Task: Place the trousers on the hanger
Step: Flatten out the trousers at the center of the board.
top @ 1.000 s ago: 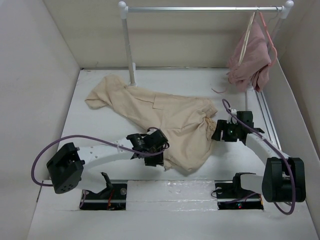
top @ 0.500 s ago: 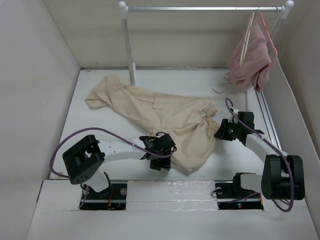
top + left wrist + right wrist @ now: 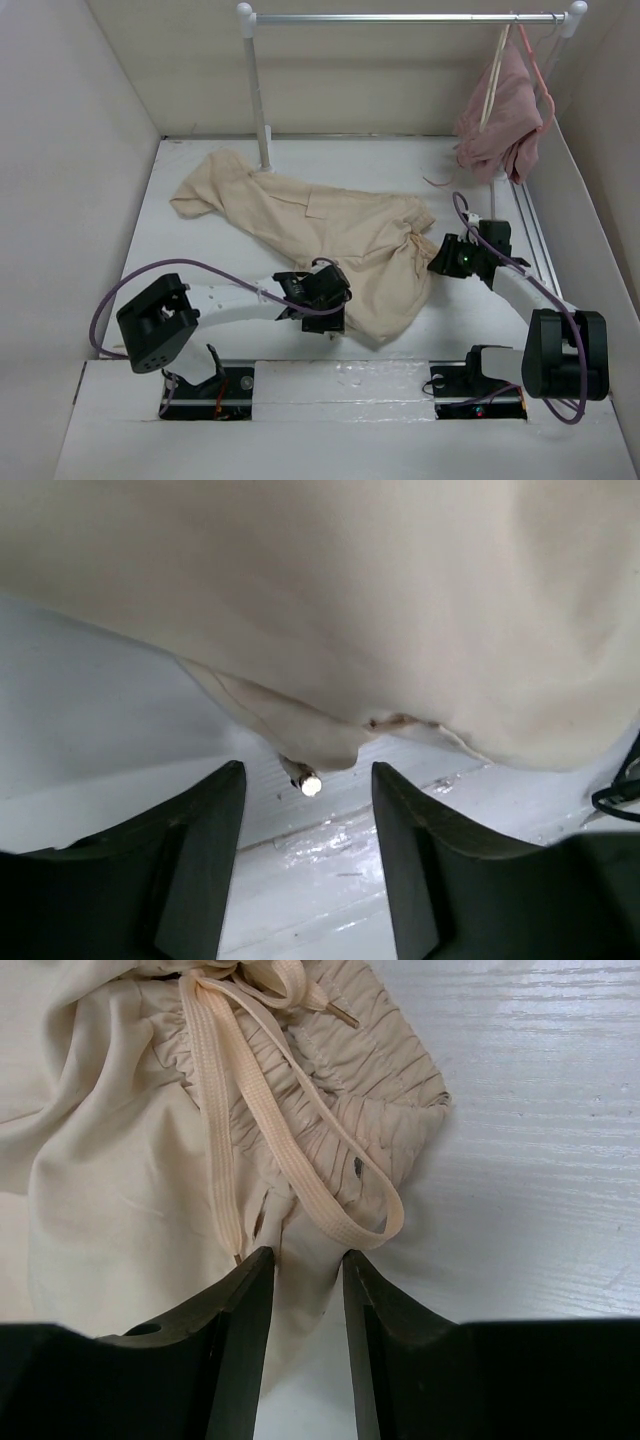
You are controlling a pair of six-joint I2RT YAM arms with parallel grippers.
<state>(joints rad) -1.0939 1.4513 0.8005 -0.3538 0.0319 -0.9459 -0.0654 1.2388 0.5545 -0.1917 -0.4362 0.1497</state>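
The beige trousers [image 3: 330,235] lie spread flat on the white table, waistband to the right. My left gripper [image 3: 328,318] is open at their near edge. In the left wrist view its fingers [image 3: 308,772] stand apart just short of the cloth edge [image 3: 330,630], where a small pale rod-like tip [image 3: 306,779] pokes out from under it. My right gripper [image 3: 438,262] is at the gathered waistband. In the right wrist view its jaws [image 3: 306,1256] stand narrowly apart on either side of a fold of cloth, just below the drawstring loop [image 3: 340,1215]. The pale hanger [image 3: 492,85] hangs on the rail at the back right.
A white rail [image 3: 400,17] on a post [image 3: 258,95] spans the back. A dusty-pink garment [image 3: 505,115] and a thin pink hanger [image 3: 540,60] hang at its right end. Walls close in on both sides. A metal track [image 3: 535,235] runs along the right.
My left arm has shifted, carrying its gripper slightly right along the trousers' near edge. My right gripper shifted slightly at the waistband.
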